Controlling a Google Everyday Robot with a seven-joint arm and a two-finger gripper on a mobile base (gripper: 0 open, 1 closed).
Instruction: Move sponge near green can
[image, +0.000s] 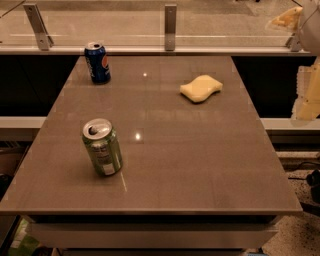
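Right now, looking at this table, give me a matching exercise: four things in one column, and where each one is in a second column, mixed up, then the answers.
Things
1. green aluminium drink can with a silver top
2. blue Pepsi can
3. pale yellow foam sponge with wavy edges
4. cream-coloured robot gripper

Places
A. far left corner of the brown table
B. off the table, beyond its right edge
C. near left part of the table
D. far right part of the table

Pairs: 1-C, 2-A, 3-D, 4-B
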